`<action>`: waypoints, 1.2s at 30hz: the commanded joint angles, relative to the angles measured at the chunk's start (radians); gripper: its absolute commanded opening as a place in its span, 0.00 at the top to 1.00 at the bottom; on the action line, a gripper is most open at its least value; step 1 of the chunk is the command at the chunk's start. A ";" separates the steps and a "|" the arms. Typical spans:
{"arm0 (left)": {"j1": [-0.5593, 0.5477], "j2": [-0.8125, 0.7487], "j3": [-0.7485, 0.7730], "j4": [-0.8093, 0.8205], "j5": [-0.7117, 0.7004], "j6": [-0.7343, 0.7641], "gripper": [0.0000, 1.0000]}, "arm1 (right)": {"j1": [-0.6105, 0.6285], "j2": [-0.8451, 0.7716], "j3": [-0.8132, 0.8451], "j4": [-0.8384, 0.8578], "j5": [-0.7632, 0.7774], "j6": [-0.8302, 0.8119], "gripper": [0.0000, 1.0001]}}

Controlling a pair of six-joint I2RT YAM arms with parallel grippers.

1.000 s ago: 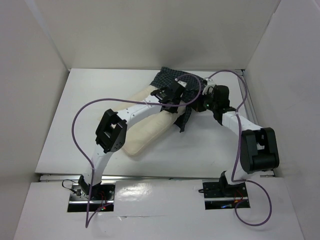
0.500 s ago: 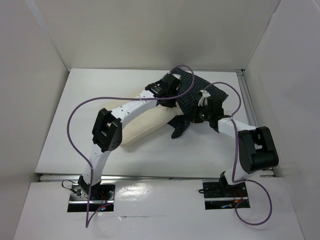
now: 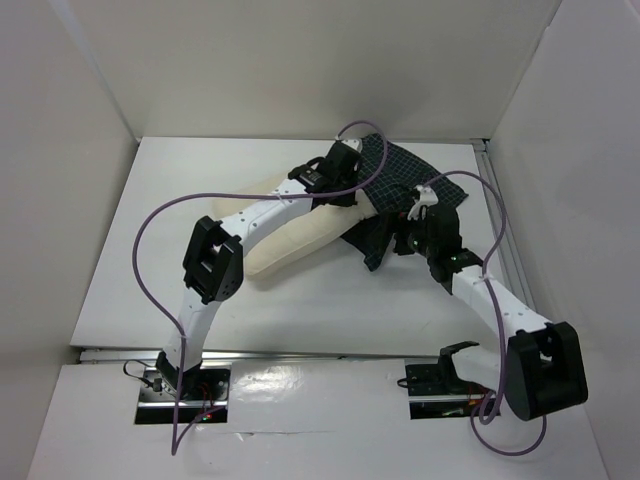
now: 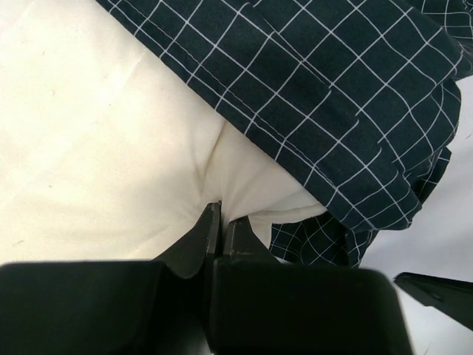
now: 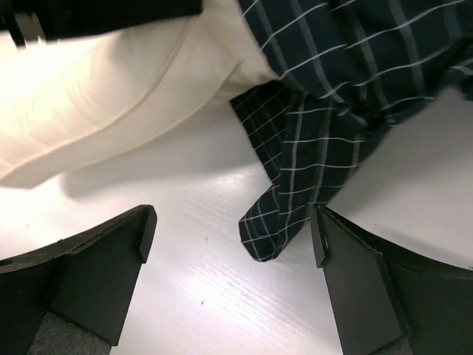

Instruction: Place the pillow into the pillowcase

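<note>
We see the pillow (image 3: 300, 250) with only its far end inside the pillowcase (image 3: 405, 175), most left to insert; left gripper (image 4: 220, 214) pinches pillow fabric, right gripper (image 5: 233, 218) spread, empty

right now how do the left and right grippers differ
The left gripper has its fingers shut, pinching a fold of the cream pillow; the right gripper has its fingers wide apart and holds nothing. The left gripper sits on the pillow beside the hem of the pillowcase; the right gripper hangs over the pillowcase's loose corner and the bare table. Both point at a slant toward the cloth.
</note>
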 commanded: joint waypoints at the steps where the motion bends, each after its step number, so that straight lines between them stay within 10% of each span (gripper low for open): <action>1: -0.010 -0.085 0.024 0.111 0.014 -0.036 1.00 | 0.008 -0.055 -0.024 -0.033 0.169 0.050 0.02; 9: -0.010 -0.094 0.038 0.120 0.051 -0.036 1.00 | 0.030 0.153 0.031 0.101 0.151 0.026 0.04; 11: -0.010 -0.094 0.047 0.120 0.051 -0.036 1.00 | 0.030 0.212 0.031 0.165 0.166 0.011 0.79; 12: -0.010 -0.094 0.056 0.120 0.051 -0.047 1.00 | 0.040 0.224 0.042 0.179 0.178 0.020 1.00; 23: -0.038 0.095 0.234 0.088 0.085 -0.199 1.00 | 0.264 0.086 -0.009 0.465 -0.498 -0.022 1.00; 30: -0.047 0.116 0.194 0.109 0.088 -0.254 1.00 | 0.297 0.322 -0.036 0.806 -0.916 0.086 1.00; 36: -0.047 0.089 0.150 0.086 0.085 -0.219 1.00 | 0.327 0.267 -0.009 0.654 -0.896 -0.049 1.00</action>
